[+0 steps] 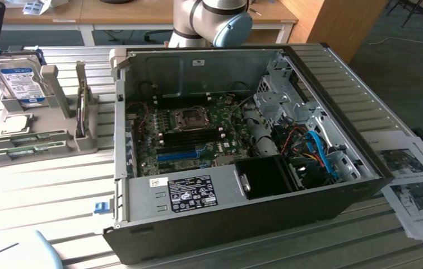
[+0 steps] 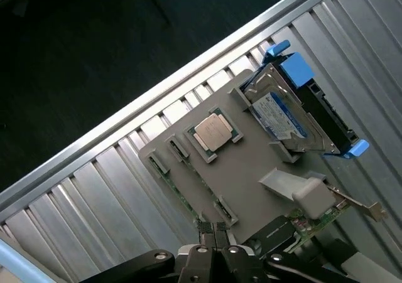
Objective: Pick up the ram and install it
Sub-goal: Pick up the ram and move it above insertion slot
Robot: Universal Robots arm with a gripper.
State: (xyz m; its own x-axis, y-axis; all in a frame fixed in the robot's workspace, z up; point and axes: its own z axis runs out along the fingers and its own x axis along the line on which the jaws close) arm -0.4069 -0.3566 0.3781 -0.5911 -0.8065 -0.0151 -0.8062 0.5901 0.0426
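- Grey plastic holder (image 1: 47,156) sits on the ridged metal worktop (image 1: 47,190), at the exterior view's left of the open computer case (image 1: 219,235).
- The ram (image 1: 30,137) stands on its long edge in the holder, with its top side bare. Another green stick (image 1: 28,151) stands just beside it.
- In the wrist view a thin green strip runs along the holder's edge. I think it is the ram, but it is hard to be sure.
- The black fingers (image 2: 205,236) are pressed tight together and hold nothing. They hang above the holder, apart from the ram.
- A square silver chip (image 2: 213,132) sits in the holder near the ram.
- A hard drive (image 1: 23,84) with a blue and white label stands up at the holder's other end.
- A thin card (image 1: 83,112) stands on its edge in the holder, between the ram and the case.
- The case's grey side wall (image 1: 121,140) rises between the holder and the board inside.
- Inside the case are a green board (image 1: 189,134), a long blue slot (image 1: 177,156) and red and blue wires (image 1: 312,147).
- Printed papers (image 1: 413,174) lie on the worktop at the exterior view's right of the case.
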